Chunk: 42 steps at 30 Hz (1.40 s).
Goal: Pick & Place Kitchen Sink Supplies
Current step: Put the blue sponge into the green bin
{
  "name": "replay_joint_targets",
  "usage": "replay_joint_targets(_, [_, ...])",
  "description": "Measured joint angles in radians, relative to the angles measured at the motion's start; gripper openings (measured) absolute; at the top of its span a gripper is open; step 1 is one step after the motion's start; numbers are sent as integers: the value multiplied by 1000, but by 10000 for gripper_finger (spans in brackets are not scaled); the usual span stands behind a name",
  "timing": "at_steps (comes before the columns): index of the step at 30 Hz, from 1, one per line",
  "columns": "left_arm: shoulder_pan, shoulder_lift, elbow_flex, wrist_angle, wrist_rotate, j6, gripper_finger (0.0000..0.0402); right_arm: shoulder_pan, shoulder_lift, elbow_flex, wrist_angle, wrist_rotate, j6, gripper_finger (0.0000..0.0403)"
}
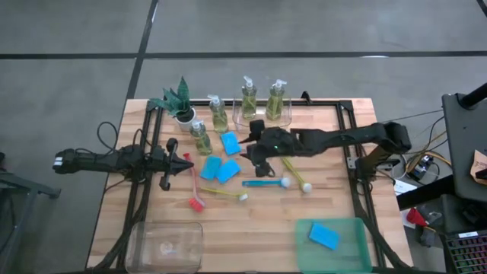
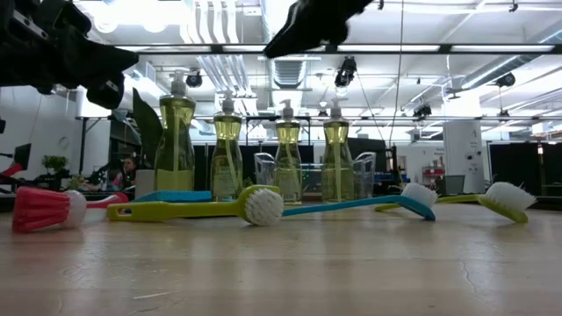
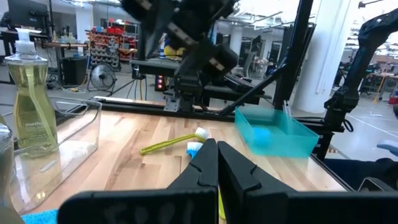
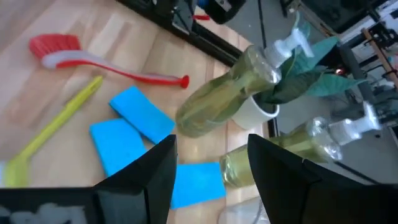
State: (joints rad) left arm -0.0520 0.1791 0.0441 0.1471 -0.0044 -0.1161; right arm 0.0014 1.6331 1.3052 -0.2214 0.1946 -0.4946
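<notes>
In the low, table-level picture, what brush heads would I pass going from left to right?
Red brush head → white bristles of the yellow-green brush → white head of the blue brush → white head of another yellow-green brush.

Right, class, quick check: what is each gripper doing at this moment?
Left gripper: closed, holding nothing, near the table's left edge.
Right gripper: open, empty, hovering above the blue sponges and soap bottles.

Two matte-black jointed arms, angular black fingers (image 4: 155,174), green indicator light (right arm only)
</notes>
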Motion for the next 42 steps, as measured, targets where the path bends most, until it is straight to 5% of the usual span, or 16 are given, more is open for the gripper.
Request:
replay_joint_targets(19, [0,14,0,-16,0,0,0,-156,314,0,162,-95,-32,173])
replay_joint_targets(32, [0,13,0,-16,0,0,0,-170,521,169,-22,-94,3,162])
replay_joint_targets(42, [0,16,0,-19,0,0,0,-185,566,198,-37,-91,68,136])
